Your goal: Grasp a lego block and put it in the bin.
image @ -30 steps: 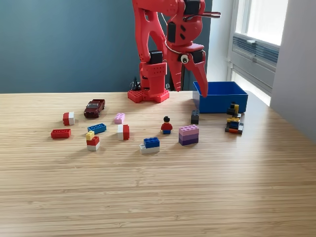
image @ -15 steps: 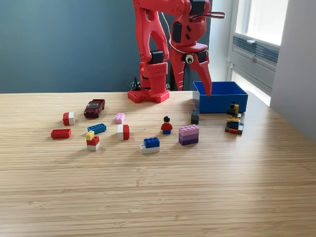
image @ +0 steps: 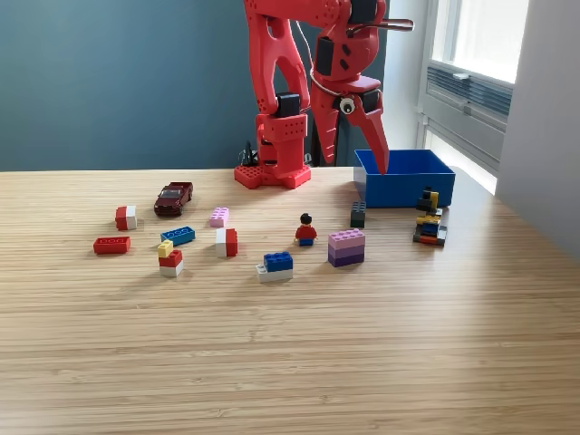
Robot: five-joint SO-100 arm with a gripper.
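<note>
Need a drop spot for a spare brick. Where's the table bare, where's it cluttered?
Bare: the whole near half of the table, in front of the blue-and-white brick. Crowded: the mid row from the red flat brick to the pink-purple stack, and beside the blue bin.

The red arm [image: 308, 82] is cut off by the frame's top edge at upper centre. The blue bin [image: 403, 177] hides its own floor behind its near wall. The small dark stack [image: 430, 220] at right is too small to tell apart.
</note>
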